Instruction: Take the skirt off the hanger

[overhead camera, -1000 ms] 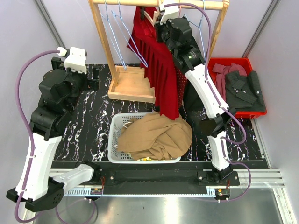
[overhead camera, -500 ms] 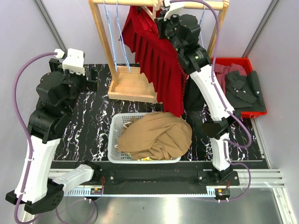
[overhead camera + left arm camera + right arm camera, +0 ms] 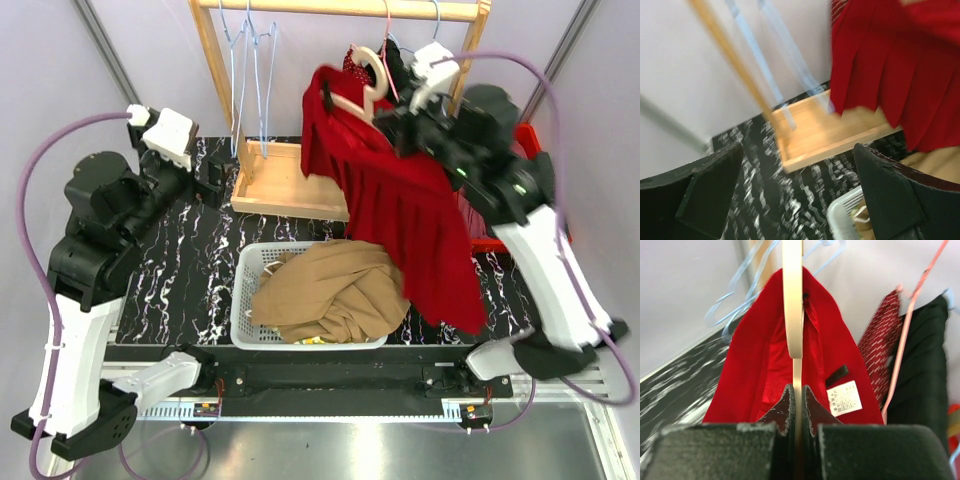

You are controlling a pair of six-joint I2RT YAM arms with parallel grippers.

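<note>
The red pleated skirt hangs on a cream hanger. The hanger is off the rail, held in the air in front of the rack and tilted. My right gripper is shut on the hanger's neck. In the right wrist view the gripper clamps the cream hanger, with the skirt's waistband draped over it. My left gripper is open and empty, left of the skirt. In the left wrist view the gripper is spread wide, with the skirt at upper right.
A wooden rack with blue wire hangers stands at the back, its base tray on the table. A dark red patterned garment and a black one hang there. A white basket holds tan cloth.
My right arm has lifted the hanger with the skirt off the rail and swung it forward and right. The skirt's hem now hangs right of the basket. My left arm turned slightly.
</note>
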